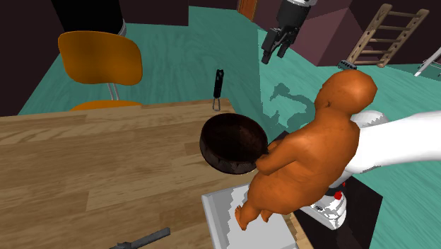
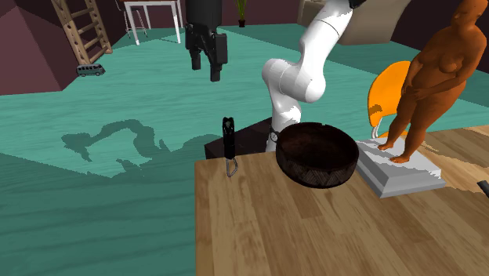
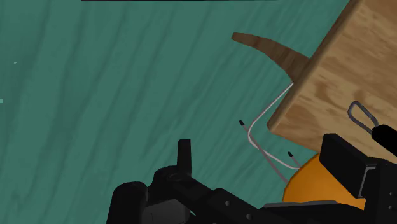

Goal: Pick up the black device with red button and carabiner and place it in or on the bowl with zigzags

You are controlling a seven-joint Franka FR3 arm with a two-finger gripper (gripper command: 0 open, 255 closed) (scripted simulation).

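The black device [image 1: 218, 86] is a slim dark stick with a wire carabiner. It sits at the wooden table's far edge [image 1: 169, 106], carabiner end on the wood and body pointing straight up. In the second exterior view the device [image 2: 229, 141] is left of the dark brown bowl [image 2: 317, 153], whose side shows a faint zigzag band. That bowl [image 1: 233, 145] rests near the table corner. My gripper [image 1: 276, 47] hangs open and empty high over the teal floor, just beyond the device; it is also seen at the top [image 2: 206, 64]. From the wrist, the carabiner [image 3: 359, 118] lies beside my gripper [image 3: 264, 168].
An orange-brown human figurine [image 1: 304, 155] stands on a grey slab [image 2: 400, 168] right beside the bowl. An orange chair [image 1: 99, 60] stands off the table's far side. A dark tool [image 1: 141, 240] lies near the table's front edge. A wooden ladder [image 2: 82, 27] leans farther off.
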